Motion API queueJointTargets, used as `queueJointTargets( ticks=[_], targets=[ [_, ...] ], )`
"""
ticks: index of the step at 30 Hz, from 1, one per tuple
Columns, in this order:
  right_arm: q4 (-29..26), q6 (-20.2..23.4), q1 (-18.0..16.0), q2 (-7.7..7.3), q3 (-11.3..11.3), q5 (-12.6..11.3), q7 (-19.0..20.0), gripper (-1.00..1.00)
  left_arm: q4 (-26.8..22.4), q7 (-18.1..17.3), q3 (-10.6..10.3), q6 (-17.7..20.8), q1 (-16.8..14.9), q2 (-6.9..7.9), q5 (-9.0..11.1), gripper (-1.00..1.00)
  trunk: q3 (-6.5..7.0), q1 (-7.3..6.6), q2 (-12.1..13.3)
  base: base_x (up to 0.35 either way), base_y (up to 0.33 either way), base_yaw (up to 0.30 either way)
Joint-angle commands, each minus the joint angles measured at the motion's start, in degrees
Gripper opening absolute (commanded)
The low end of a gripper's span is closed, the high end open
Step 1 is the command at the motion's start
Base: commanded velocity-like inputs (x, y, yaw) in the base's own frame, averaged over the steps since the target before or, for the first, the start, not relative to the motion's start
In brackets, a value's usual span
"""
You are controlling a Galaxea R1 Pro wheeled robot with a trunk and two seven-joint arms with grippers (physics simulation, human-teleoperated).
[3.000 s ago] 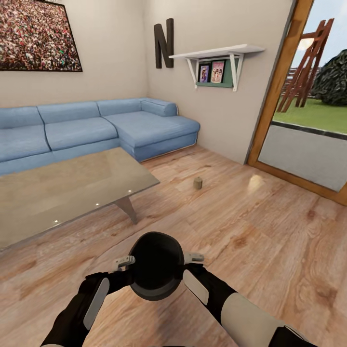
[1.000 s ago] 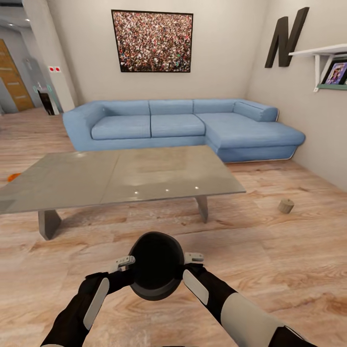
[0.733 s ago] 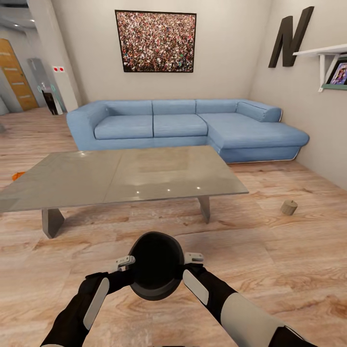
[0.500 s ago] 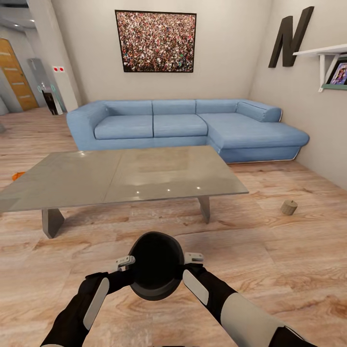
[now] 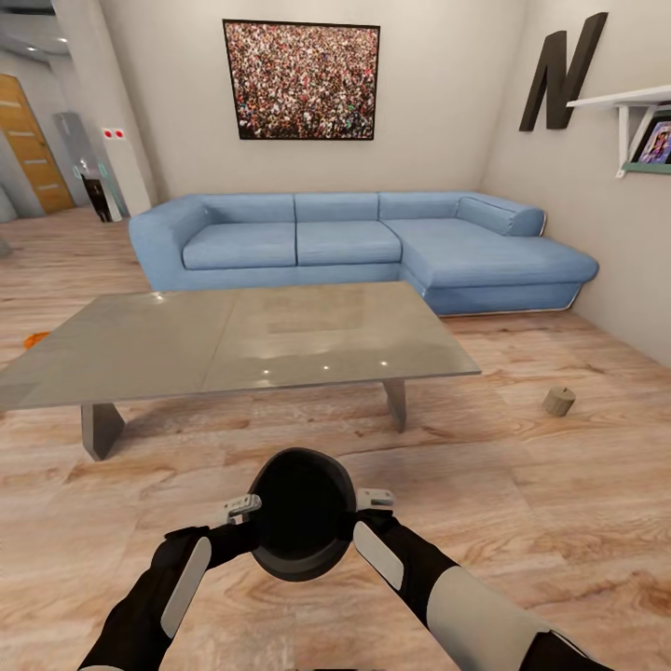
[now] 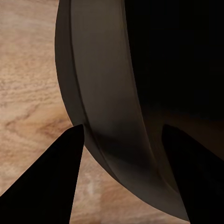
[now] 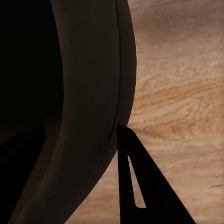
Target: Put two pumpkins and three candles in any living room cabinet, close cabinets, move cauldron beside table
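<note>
Held out in front of the robot's trunk, the cauldron hangs above the wood floor, its wide mouth tipped toward the head camera; the left gripper clasps the rim on one side and the right gripper the other, each with a finger inside the bowl and one outside, so both claws look clenched on the pot; in the left wrist view the dark wall of the cauldron runs between the finger shadows, and in the right wrist view the wall sits against the outer finger.

Just beyond the pot stands the table, its near long edge facing the robot, its grey-green top bare; the cauldron is near that edge but not yet set down, so I would judge that step close to finished, wanting only a lowering to the floor beside a leg.

Off to the right, on the floor well apart from the table's right corner, a candle stands upright; at the far left edge, past the table's left corner, a scrap of orange may be a pumpkin, though I cannot be sure; neither is stowed, so the collecting and the closing of cabinets look to be ahead.

Behind all this a blue sofa runs along the far wall.
</note>
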Motion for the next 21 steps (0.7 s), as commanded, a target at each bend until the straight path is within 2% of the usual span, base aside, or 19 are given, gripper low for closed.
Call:
queueJointTargets(
  ticks=[1, 9, 21],
  targets=[
    [-1.34, -4.01, -0.06, 0.0, 0.21, 0.22, 5.22, -1.0, 0.06, 0.1, 0.02, 0.01, 0.02, 0.08, -0.02, -1.0, 0.0, -0.01, -0.01, 0.0, 0.0, 0.106],
    [-1.36, -3.93, -0.06, 0.0, 0.18, 0.19, 5.22, -1.0, 0.09, 0.1, 0.04, 0.01, 0.02, 0.08, -0.02, -1.0, 0.0, -0.01, -0.01, 0.072, 0.0, 0.225],
    [-1.36, -3.93, -0.08, 0.0, 0.16, 0.19, 5.22, -1.0, 0.08, 0.1, 0.03, 0.01, 0.02, 0.1, -0.02, -1.0, 0.0, -0.01, -0.01, 0.182, 0.0, 0.018]
  ],
)
